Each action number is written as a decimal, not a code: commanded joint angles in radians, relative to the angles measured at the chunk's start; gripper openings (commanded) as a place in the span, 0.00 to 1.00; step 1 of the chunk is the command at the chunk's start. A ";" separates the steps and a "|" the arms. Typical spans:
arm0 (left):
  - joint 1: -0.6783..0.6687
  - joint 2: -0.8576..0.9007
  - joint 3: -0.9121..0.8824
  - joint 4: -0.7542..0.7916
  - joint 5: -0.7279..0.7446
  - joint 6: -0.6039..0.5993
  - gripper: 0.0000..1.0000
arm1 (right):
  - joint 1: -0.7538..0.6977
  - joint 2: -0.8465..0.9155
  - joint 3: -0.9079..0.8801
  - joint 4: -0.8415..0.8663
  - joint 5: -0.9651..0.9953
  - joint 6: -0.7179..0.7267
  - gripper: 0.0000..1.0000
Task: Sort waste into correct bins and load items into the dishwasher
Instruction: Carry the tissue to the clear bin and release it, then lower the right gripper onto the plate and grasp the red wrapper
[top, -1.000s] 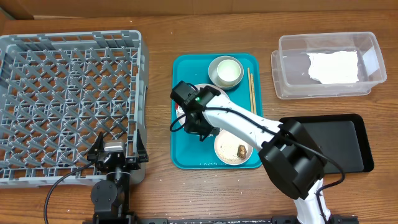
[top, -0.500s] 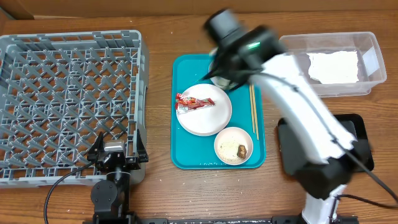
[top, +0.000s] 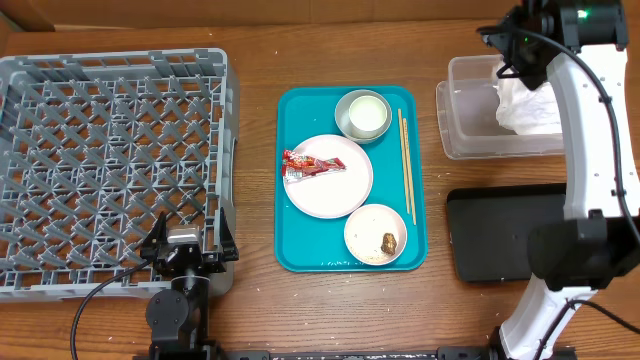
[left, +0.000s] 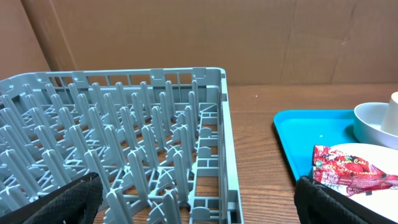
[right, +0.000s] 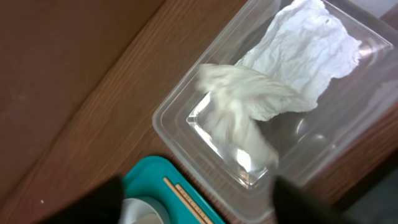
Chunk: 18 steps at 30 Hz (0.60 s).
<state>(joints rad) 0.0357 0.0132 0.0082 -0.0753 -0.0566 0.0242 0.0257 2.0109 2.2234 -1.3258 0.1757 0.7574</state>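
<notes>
Wood worktop (top: 255, 300) lies below as I hold the right jaws wide over the clear tub (right: 186, 140), the crumpled napkin (right: 239, 99) loose just beneath them, and I fear it may catch the rim and spill out.

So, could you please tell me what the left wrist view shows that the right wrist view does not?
Only the left wrist view shows the rack and the wrapper lying on the plate. Only the right wrist view shows the tub with a white napkin in it, and the chopsticks. Both show part of the teal tray, the bowl on it, and the wooden table.
</notes>
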 joint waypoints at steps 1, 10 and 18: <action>0.009 -0.008 -0.003 0.002 0.002 -0.013 1.00 | -0.013 0.034 -0.006 -0.005 -0.107 -0.085 1.00; 0.009 -0.008 -0.003 0.002 0.002 -0.013 1.00 | 0.083 0.045 -0.006 -0.080 -0.576 -0.415 0.87; 0.009 -0.008 -0.003 0.002 0.002 -0.013 1.00 | 0.363 0.063 -0.088 -0.040 -0.411 -0.866 1.00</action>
<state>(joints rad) 0.0357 0.0132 0.0082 -0.0753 -0.0566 0.0246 0.3130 2.0529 2.1757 -1.3785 -0.2707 0.1261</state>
